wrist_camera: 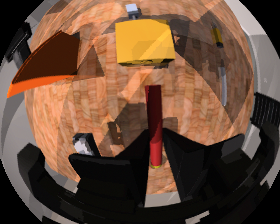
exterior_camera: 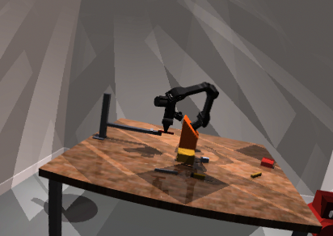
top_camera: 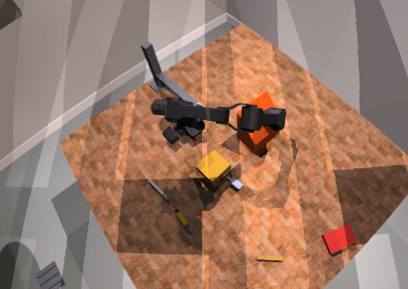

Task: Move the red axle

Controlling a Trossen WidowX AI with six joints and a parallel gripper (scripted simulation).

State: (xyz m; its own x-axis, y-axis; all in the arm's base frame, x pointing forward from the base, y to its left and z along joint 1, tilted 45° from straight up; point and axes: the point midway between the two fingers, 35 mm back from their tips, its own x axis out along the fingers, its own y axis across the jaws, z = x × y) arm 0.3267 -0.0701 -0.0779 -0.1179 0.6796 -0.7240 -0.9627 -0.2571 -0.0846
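Observation:
My gripper (exterior_camera: 166,130) (wrist_camera: 155,132) is shut on the red axle (exterior_camera: 166,132) (wrist_camera: 155,112) and holds it level above the table. The axle is clear of the yellow block (top_camera: 214,165) (exterior_camera: 186,156) (wrist_camera: 145,42), which looks to be the beam and stands on the table. The bracket (top_camera: 175,91) (exterior_camera: 131,128) is a dark grey post with a long low arm. The bracket's light end piece (wrist_camera: 82,145) is beside the fingers in the wrist view; its V-blocks are too small to make out. In the top view my arm hides most of the axle.
An orange wedge (top_camera: 254,138) (exterior_camera: 187,139) (wrist_camera: 46,62) stands by the arm's base. A small pale piece (top_camera: 237,184) (exterior_camera: 204,159) adjoins the yellow block. A grey rod (top_camera: 158,190) (exterior_camera: 166,171), a yellow-black piece (top_camera: 183,221), a yellow bar (top_camera: 269,258) and a red block (top_camera: 339,240) (exterior_camera: 267,162) lie farther off.

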